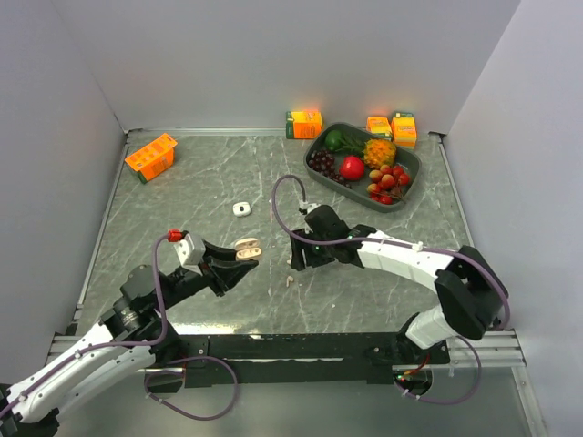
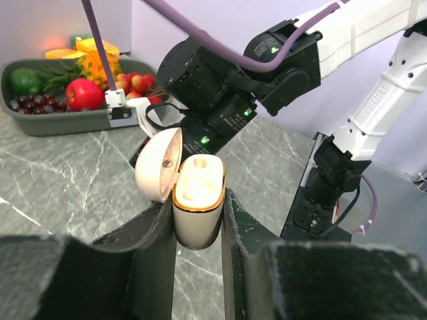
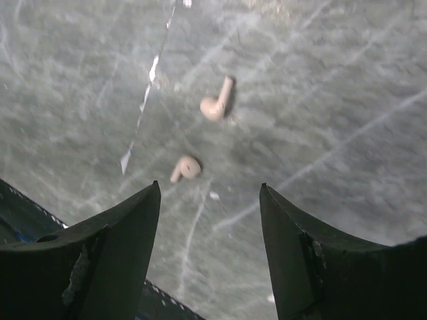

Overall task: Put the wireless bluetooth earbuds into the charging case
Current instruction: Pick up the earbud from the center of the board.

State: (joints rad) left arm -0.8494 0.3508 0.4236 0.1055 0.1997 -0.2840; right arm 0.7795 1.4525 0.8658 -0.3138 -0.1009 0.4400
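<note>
1. Earbuds (image 3: 217, 103), two beige ones, lie on the grey marbled counter (image 3: 333, 100), directly below my right pincer (image 3: 210, 193). The second earbud (image 3: 185, 168) lies closer to my fingertips. The two are near each other but do not touch, and neither one is in a case.
2. My right pincer hangs above the counter with its jaws apart. There is nothing between them, and the two earbuds show through the gap.
3. My left pincer (image 2: 198, 217) is clamped on the beige charging case (image 2: 198, 193) and holds it above the counter, to the left of the right pincer. The jaws press on the two sides of the lower body. The case stands upright, its lid is swung open to the left, and its two sockets face up.
4. Farther out, a small white case (image 1: 241, 208) lies alone on the counter, well apart from both pincers. I cannot tell if its lid is open.
5. At the far left lies an orange carton (image 1: 150, 157).
6. At the far right stands a dark tray (image 1: 408, 182) with fruit in it: grapes, a red apple and something green. One orange box (image 1: 303, 123) stands just beside its left end, and two more boxes (image 1: 392, 127) stand behind it, against the back wall.
</note>
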